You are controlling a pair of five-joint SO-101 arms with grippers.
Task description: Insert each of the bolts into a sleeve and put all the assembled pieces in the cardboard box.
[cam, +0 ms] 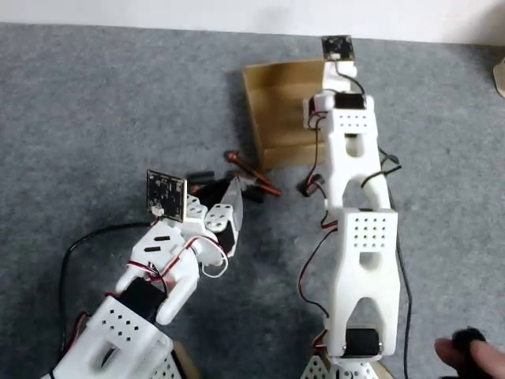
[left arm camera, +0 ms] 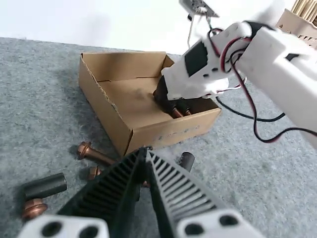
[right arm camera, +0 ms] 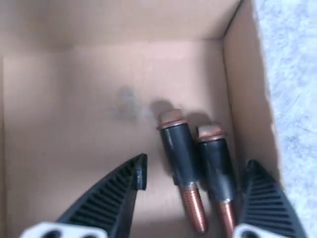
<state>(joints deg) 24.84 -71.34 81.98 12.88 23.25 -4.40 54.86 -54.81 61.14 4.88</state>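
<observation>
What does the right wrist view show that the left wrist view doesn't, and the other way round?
Right wrist view: two assembled pieces side by side on the cardboard box floor, bolt heads and black sleeves plain, the open right tool over them. Left wrist view: loose bolts and loose sleeves on the grey mat in front of the box, the shut left tool, the right arm over the box. Both: the box; from the left wrist the pieces show as copper ends.
</observation>
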